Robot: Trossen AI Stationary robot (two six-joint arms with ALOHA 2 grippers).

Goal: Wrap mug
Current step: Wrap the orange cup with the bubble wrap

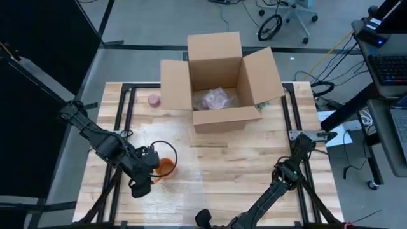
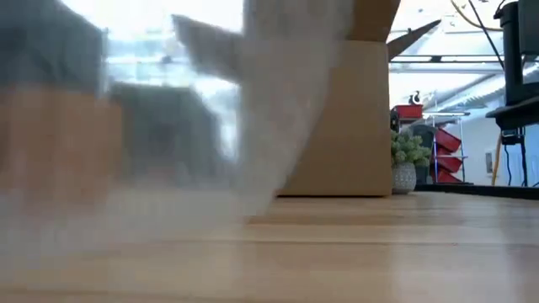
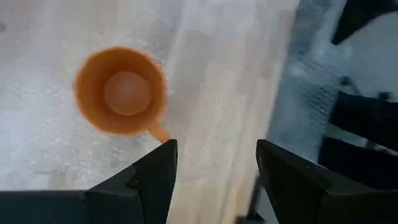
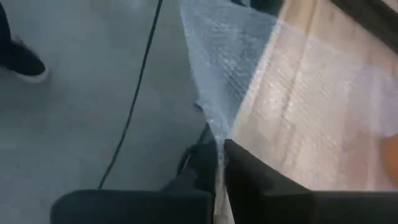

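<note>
Wooden slats form the table (image 1: 254, 172) we work on, with an open cardboard box (image 1: 219, 79) at the far side and a small pink object (image 1: 154, 99) beside it. We have the orange mug (image 3: 121, 91) standing upright, mouth up, on a sheet of bubble wrap (image 1: 210, 181) that lies flat across the near middle of the table; the sheet is under the mug, we judge, so its edges can be folded up and over. Our left gripper (image 3: 214, 171) hovers just beside the mug with its fingers apart and nothing between them, placed to steady or turn the mug once the wrap comes across. Our right gripper (image 4: 221, 152) is at the table's near edge, its fingers pinched together on a corner of the wrap, which rises from them in a peak, so the corner looks ready to be carried toward the mug. No wrap covers the mug yet.
</note>
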